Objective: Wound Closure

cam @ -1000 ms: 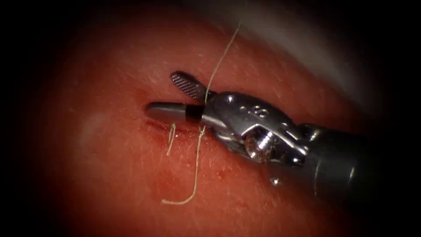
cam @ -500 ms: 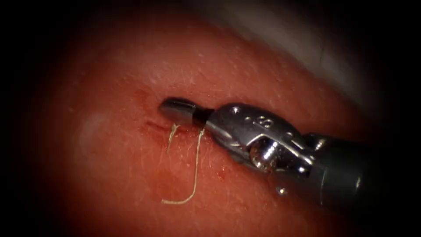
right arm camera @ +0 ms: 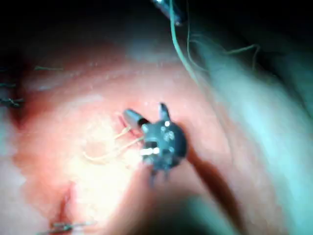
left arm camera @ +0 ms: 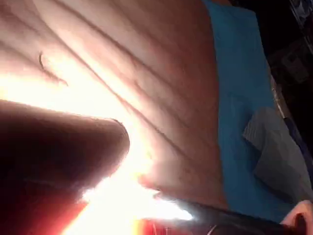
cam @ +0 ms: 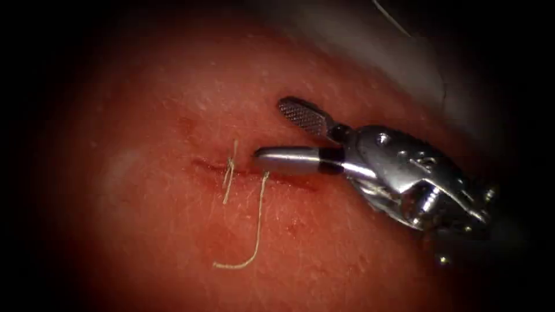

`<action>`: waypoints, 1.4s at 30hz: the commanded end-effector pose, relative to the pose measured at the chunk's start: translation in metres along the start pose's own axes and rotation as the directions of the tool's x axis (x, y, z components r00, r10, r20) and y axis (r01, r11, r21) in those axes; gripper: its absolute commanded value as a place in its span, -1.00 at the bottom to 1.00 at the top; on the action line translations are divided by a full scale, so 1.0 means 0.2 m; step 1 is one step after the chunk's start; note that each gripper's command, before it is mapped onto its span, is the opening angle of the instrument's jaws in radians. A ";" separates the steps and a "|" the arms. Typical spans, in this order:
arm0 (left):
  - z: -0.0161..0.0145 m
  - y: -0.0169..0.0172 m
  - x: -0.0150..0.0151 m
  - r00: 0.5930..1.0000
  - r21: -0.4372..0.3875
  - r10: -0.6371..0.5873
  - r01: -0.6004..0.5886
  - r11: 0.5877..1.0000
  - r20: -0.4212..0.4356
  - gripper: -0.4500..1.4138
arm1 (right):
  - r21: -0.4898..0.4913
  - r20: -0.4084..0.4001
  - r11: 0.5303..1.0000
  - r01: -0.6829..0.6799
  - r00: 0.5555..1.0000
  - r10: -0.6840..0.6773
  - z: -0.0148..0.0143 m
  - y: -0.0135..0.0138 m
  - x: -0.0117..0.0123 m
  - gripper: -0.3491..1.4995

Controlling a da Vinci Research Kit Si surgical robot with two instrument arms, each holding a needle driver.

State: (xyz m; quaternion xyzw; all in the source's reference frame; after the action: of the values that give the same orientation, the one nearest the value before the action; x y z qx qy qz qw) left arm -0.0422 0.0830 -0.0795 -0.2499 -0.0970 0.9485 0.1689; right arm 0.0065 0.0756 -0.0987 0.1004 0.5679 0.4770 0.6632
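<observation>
Reddened tissue surrounds the cut, with two cut ends of thread trailing from its stitch. Right end effector hovers just beside, jaws spread wide, empty (needle unseen). Risk: a jaw could snag those tails and loosen the knot.

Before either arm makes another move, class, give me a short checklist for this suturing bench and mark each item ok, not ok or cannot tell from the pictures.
1. Right tool free of thread: ok; its jaws stand open and hold nothing.
2. Right tool off the stitch: ok; it sits to the right of the knot, apart from it.
3. Cut ends of thread lying loose on the tissue: ok; a short tail and a long curled tail hang from the cut.
4. Needle located: cannot tell.
5. Left tool's hold: cannot tell.
6. Cut edges drawn together at the knot: ok; to the right of it a dark line is open.
</observation>
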 end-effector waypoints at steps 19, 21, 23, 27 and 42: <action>0.056 0.029 -0.014 0.985 -0.088 -0.164 0.168 0.982 0.056 0.08 | 0.151 0.081 0.989 0.003 0.997 -0.015 -0.033 -0.029 -0.009 0.80; 0.057 0.024 -0.014 0.983 -0.087 -0.174 0.178 0.980 0.051 0.10 | 0.149 0.109 0.989 0.006 0.994 -0.022 -0.034 -0.028 -0.012 0.80; 0.058 0.019 -0.016 0.985 -0.064 -0.173 0.172 0.983 -0.011 -0.06 | 0.131 0.178 0.991 -0.004 0.984 -0.019 -0.034 -0.029 -0.022 0.80; 0.060 0.017 -0.018 0.983 -0.043 -0.166 0.163 0.986 -0.083 0.04 | 0.138 0.183 0.990 -0.038 0.983 0.013 -0.031 -0.033 -0.027 0.80; 0.007 0.029 -0.037 0.957 -0.236 -0.267 0.235 0.943 -0.114 0.33 | 0.188 0.134 0.978 -0.093 0.989 0.069 -0.036 -0.038 -0.010 0.80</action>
State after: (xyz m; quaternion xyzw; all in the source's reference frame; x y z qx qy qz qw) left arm -0.0372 0.0743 -0.0778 -0.3208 -0.2235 0.8813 0.2654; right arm 0.0038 0.0672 -0.1053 0.2181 0.5626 0.4399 0.6651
